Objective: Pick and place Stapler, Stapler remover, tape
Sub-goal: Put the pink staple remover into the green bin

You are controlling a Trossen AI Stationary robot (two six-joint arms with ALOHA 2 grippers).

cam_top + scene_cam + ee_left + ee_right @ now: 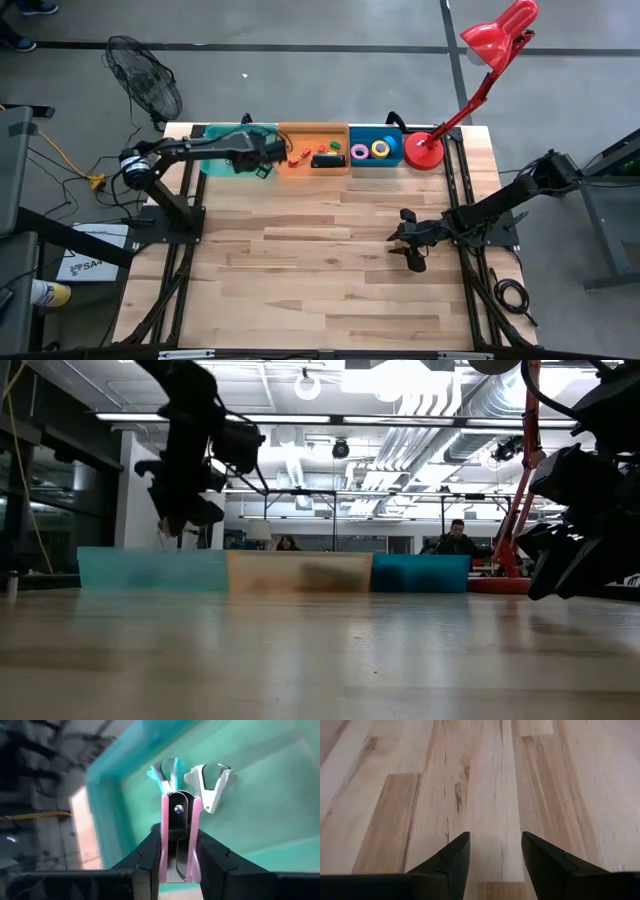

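Observation:
My left gripper (180,870) is shut on a pink staple remover (179,827) above the teal bin (225,150) at the table's far edge; in the low view it hangs over that bin (150,570). A white staple remover (212,782) and a light-blue one (162,772) lie on the bin's floor. The black stapler (326,160) lies in the orange bin (314,128). Pink, yellow and blue tape rolls (372,150) sit in the blue bin (375,163). My right gripper (495,855) is open, low over bare wood at the table's right side (410,245). My left gripper pinches the pink staple remover between its two fingers, one finger on each pink side grip (164,840). The remover points forward along the fingers, its riveted metal end (178,807) sticking out past them. It is lifted clear above the teal bin's floor.
A red desk lamp (425,152) stands at the far right corner beside the blue bin. Small red and green items (303,153) lie in the orange bin. The wooden tabletop (320,270) stretches wide in front of the bins. People sit in the room behind (457,540).

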